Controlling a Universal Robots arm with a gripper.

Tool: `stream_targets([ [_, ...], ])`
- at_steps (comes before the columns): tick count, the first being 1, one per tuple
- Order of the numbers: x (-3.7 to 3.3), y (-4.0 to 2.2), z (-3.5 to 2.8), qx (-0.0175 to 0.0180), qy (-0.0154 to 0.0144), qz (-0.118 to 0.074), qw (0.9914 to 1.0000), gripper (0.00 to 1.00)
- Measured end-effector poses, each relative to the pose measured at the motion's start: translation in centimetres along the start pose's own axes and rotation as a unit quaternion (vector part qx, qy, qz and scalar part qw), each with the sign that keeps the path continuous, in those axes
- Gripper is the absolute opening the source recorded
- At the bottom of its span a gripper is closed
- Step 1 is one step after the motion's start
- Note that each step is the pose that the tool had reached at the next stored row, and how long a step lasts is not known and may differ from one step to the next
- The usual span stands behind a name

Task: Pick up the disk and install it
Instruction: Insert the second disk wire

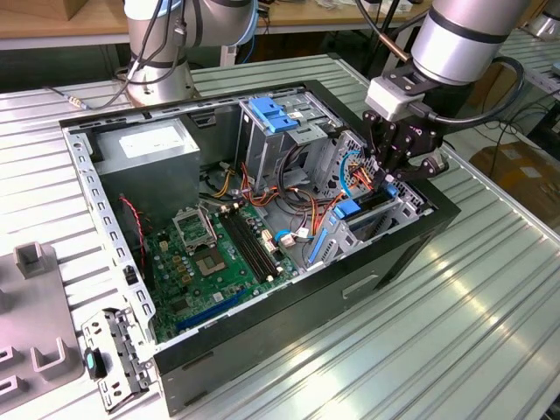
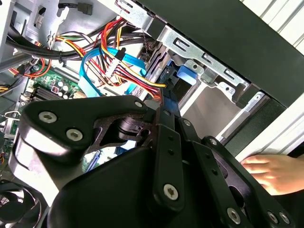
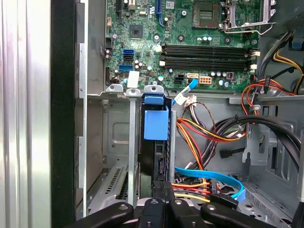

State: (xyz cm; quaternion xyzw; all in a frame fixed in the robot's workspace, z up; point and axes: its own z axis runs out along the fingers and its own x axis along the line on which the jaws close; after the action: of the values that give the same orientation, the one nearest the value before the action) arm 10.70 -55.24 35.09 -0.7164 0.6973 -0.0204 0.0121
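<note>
Open computer case (image 1: 411, 254) lying on its side on a ribbed metal counter (image 1: 472, 332), black walls up, green circuit board (image 1: 210, 258) flat on the bottom toward the exterior view's left. Grey power box (image 1: 144, 149) with a white sticker in the far left corner of the case; blue latch plate (image 1: 273, 114) on top of the drive cage at the far side. Loose bundle of red, yellow and orange wires (image 1: 289, 206) across the middle, with flat blue cables (image 2: 102, 64) looping near the bay.

Robot arm (image 1: 464, 35) reaching down from the exterior view's upper right, black pincer (image 1: 394, 171) lowered into the drive bay at the case's right end. Disk (image 3: 155, 152) standing on edge in a narrow metal slot of that bay, dark casing mostly sunk between the grey rails, blue plastic tab (image 3: 156, 124) at its exposed end; same blue end visible in the exterior view (image 1: 348, 208) just beside the pincer. In the first wrist view the two dark fingers (image 3: 164, 190) drawn together on the thin edge of the disk, nothing between them. Second wrist view largely taken up by the pincer's black linkage (image 2: 142, 156).

A person's hand (image 2: 273, 171) resting on the counter outside the black case wall in the second wrist view. A second robot base (image 1: 162, 52) on the counter beyond the case. Small metal bracket (image 1: 114, 354) with a blue clip lying on the counter near the case's near left corner.
</note>
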Motion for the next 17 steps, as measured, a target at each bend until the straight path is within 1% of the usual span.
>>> stream_targets([
  [10,0.00,0.00,-0.01,0.0000,0.0000,0.000,1.00000,0.11],
  [14,-0.01,0.38,-0.03,-0.0003,0.0000,0.000,1.00000,0.11],
  [16,-0.02,0.74,-0.04,-0.0007,0.0000,0.000,1.00000,0.11],
  [17,-0.02,0.74,-0.05,-0.0007,-0.0001,0.000,1.00000,0.11],
])
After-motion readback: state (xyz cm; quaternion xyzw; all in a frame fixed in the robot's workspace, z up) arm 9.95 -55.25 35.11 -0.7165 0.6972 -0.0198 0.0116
